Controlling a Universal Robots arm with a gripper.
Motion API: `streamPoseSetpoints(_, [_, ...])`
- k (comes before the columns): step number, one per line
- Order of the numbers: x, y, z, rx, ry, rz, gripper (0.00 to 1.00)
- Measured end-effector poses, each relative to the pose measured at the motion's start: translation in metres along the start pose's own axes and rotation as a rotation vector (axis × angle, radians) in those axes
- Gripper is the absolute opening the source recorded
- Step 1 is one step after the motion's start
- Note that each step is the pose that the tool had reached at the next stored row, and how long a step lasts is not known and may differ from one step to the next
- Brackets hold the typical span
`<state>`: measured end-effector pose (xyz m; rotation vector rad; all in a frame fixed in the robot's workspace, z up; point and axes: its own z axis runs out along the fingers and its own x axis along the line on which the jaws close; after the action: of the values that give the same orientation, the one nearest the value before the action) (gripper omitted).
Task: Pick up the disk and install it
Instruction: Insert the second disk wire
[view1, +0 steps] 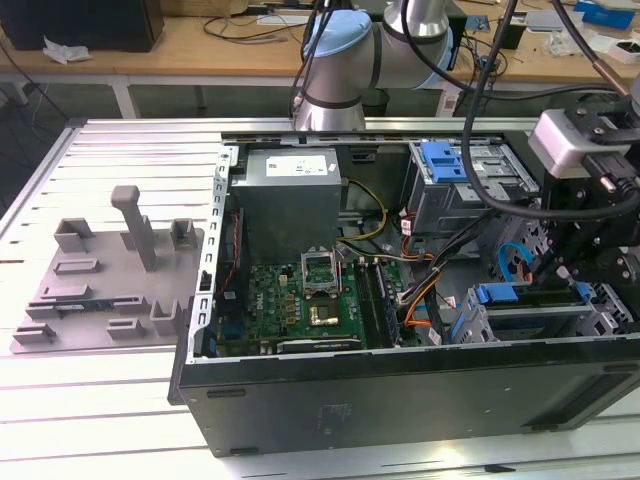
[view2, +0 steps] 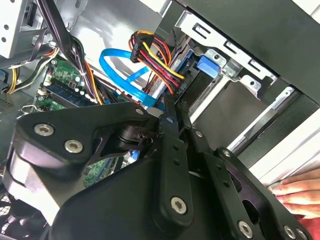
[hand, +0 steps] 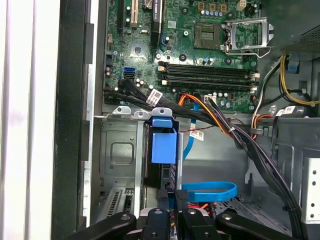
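Blue-bracketed disk (hand: 162, 150) seated in drive bay, just beyond hand (hand: 172, 197).

Mostly buried in its drive cage: the disk (hand: 161, 155), seen edge-on in the first wrist view, only a blue bracket tab and a dark sliver exposed, label out of sight. Cut off by the frame's lower edge there: the end effector (hand: 172, 200), fingers close together around the disk's near end, actual contact too cramped to judge. Blocked by the black linkage in the second wrist view: most of the motherboard (view2: 65, 82). Clipped at that frame's corner: a person's hand (view2: 300, 192), fingers alone visible. Hidden behind the arm's wrist in the exterior view: the cage's far side.
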<state>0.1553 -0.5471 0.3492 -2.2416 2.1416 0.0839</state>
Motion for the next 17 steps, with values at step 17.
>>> streamPoseSetpoints(17, [0.0002,-0.0001,0.0060,0.0000,0.0000,0.000,0.16])
